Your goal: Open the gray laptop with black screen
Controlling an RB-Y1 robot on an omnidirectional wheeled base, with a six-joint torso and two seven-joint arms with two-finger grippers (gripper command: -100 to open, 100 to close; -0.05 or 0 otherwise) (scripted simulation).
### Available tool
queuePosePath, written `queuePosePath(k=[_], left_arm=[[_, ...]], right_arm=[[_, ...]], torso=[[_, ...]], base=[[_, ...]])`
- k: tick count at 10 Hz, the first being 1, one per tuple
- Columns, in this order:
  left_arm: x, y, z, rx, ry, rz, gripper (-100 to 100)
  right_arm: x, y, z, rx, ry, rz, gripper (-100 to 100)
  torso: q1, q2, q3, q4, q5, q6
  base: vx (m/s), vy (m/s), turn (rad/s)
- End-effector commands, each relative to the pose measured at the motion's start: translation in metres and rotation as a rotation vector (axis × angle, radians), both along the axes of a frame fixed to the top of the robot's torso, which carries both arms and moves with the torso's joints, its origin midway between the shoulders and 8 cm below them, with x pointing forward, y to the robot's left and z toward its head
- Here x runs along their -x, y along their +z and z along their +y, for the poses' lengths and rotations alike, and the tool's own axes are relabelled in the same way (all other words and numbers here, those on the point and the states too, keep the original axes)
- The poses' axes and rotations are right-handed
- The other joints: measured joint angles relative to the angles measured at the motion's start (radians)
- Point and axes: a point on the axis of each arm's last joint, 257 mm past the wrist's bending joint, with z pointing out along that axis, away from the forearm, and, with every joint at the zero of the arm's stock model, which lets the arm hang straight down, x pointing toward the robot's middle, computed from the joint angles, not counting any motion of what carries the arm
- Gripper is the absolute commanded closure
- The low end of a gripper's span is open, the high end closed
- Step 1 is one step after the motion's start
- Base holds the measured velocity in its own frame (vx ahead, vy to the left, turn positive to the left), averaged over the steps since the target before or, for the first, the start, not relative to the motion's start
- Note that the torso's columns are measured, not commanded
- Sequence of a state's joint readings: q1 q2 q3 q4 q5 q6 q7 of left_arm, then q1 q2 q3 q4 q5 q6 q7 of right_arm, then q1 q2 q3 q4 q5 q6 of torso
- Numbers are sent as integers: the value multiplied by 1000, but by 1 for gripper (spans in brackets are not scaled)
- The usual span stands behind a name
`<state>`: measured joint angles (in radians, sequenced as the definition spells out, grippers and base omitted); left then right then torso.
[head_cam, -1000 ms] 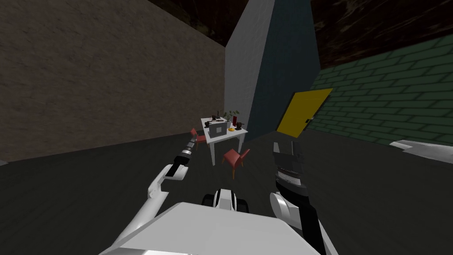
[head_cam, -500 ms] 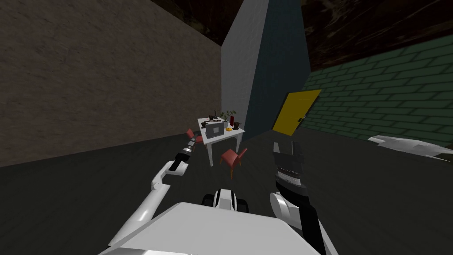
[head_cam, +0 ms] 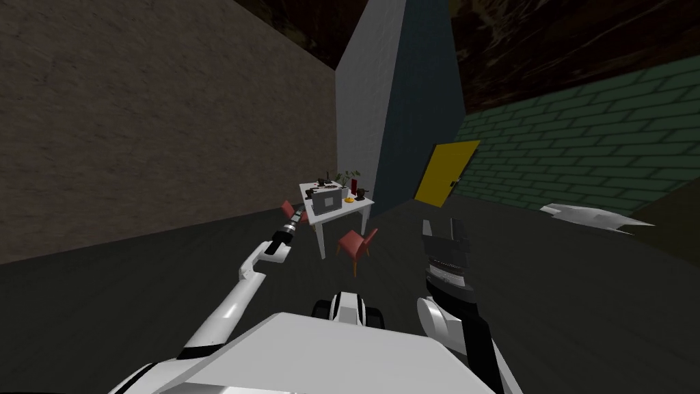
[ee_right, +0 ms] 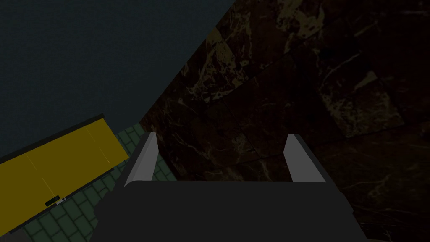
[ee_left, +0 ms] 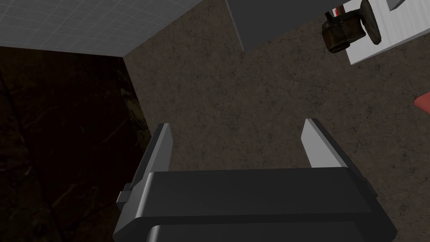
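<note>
Head view: the laptop (head_cam: 327,200) stands near the front edge of a white table (head_cam: 342,208), well ahead across a dark floor. A red chair (head_cam: 355,245) stands before the table. The left gripper (head_cam: 298,215) points toward the table's left side, apart from it. In the left wrist view its fingers (ee_left: 161,143) stand wide apart and empty, with a dark mug (ee_left: 343,31) beyond them. The right gripper (head_cam: 444,229) hangs raised, its fingers also wide and empty.

Left arm (head_cam: 231,309) slightly bent, reaching forward, wrist angled from forearm. Left jaws parted, fingers (ee_left: 163,145) wide apart, nothing between them. Right arm (head_cam: 448,273) folded close by the body, forearm raised. Right jaws parted, fingers (ee_right: 145,161) pointing upward, nothing between them.
</note>
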<state>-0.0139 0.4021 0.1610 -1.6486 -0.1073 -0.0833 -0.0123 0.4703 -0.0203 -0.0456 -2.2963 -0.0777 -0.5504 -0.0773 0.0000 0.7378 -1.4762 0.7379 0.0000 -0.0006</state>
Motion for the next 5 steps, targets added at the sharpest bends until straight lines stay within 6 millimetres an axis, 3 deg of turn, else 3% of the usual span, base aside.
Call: queuePosePath(k=[1,3,5], left_arm=[[-11,-9,14,-5,25,34,-100],[-28,-5,36,-20,59,59,-100],[-28,-16,41,-16,68,81,-100]], right_arm=[[0,0,0,0,0,0,0],[0,0,0,0,0,0,0],[0,0,0,0,0,0,0]], torso=[[0,0,0,0,0,1],[0,0,0,0,0,1],[0,0,0,0,0,0]], base=[[16,-5,-60],[19,-12,-160],[15,-8,-7]])
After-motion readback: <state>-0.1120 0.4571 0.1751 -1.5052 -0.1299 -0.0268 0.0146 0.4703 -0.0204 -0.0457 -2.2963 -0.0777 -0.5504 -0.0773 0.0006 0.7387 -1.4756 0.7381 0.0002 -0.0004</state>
